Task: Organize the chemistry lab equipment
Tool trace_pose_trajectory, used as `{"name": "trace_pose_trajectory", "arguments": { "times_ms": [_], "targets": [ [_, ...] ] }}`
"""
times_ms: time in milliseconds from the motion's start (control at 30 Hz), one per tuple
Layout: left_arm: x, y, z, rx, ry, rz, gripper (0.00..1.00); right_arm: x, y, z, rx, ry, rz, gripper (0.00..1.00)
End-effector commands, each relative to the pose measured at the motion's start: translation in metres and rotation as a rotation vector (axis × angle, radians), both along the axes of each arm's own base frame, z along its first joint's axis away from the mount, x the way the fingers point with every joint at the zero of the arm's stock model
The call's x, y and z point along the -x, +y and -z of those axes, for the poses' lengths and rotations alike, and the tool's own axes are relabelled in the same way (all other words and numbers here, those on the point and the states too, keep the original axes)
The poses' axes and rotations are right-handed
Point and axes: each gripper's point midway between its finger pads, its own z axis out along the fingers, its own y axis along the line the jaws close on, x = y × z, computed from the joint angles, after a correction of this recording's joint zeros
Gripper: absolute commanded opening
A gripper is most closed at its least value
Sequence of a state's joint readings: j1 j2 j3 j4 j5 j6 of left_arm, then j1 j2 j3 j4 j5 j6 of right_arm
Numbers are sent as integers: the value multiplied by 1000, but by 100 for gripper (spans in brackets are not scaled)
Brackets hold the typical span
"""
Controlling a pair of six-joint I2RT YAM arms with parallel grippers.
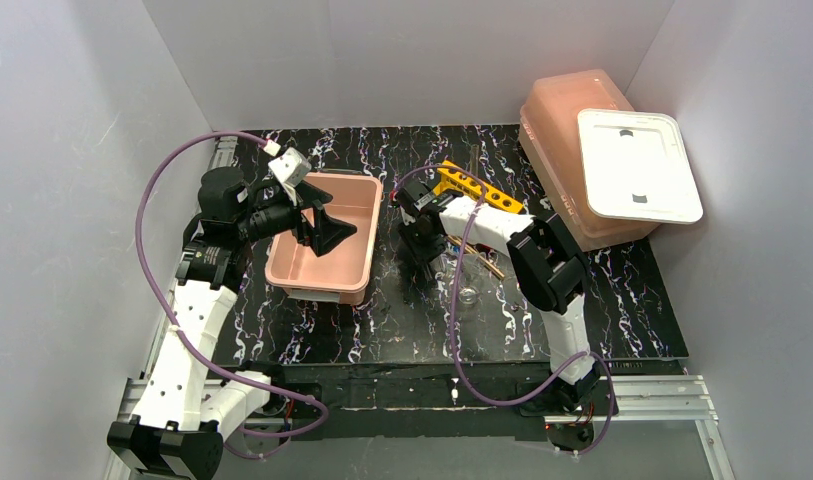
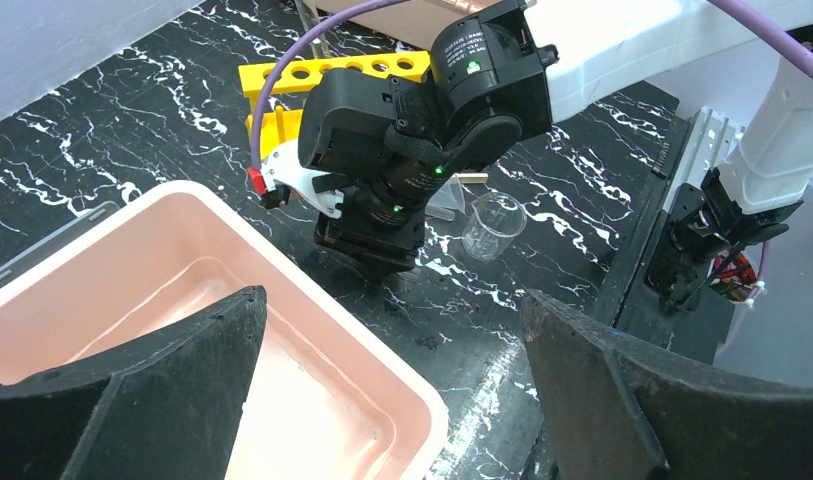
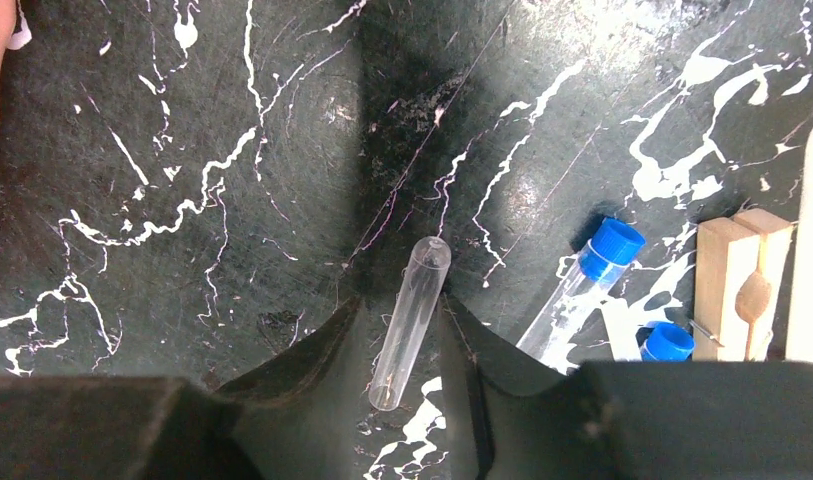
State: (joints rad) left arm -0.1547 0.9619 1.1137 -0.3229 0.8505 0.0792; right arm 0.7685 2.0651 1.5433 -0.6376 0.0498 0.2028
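A clear test tube (image 3: 412, 310) lies slanted on the black marbled table between my right gripper's (image 3: 402, 300) fingers, which have closed in on it at table level. In the top view this gripper (image 1: 422, 262) points down in front of the yellow tube rack (image 1: 479, 190). Two blue-capped tubes (image 3: 587, 280) and a wooden clamp (image 3: 742, 285) lie just to its right. A small clear beaker (image 1: 468, 296) stands nearer the front and also shows in the left wrist view (image 2: 494, 225). My left gripper (image 1: 332, 235) hangs open and empty over the pink tub. No red-capped bottle is in view.
The small pink tub (image 1: 317, 280) sits left of centre, its rim below my left gripper (image 2: 392, 293). A large pink tub (image 1: 557, 110) stands at the back right with a white lid (image 1: 637, 165) leaning on it. Thin brown rods (image 1: 477, 258) lie by the right arm.
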Motion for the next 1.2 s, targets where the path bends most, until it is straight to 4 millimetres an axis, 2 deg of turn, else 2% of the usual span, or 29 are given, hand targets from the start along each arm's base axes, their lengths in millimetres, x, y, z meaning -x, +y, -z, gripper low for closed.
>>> {"name": "trace_pose_trajectory", "arguments": {
  "times_ms": [0,267,367,467,567,733,867,1000,1167],
  "targets": [
    [11,-2,-18,6,-48,30,98,-1,0,-4,5,-4,-9,38],
    [14,-1,-20,1,-70,34,98,-5,-3,1,16,-4,2,28],
    [14,0,-20,-4,-75,29,98,-11,-4,-1,4,-14,13,21],
    [15,-1,-21,0,-76,31,98,-19,-3,-15,-35,-40,30,14],
    [15,-2,-23,18,-71,29,98,-26,-1,-38,-75,-91,41,3],
    [12,-2,-28,45,-78,12,98,-35,10,-96,-197,-206,42,1],
    [13,-4,-35,99,-85,-7,98,-37,25,-164,-399,-343,19,1],
    [18,-8,-52,207,-145,-1,98,-24,40,-240,-658,-467,-29,1],
    [22,-16,-48,231,-76,60,98,8,55,-335,-1032,-603,-143,5]
  ]
}}
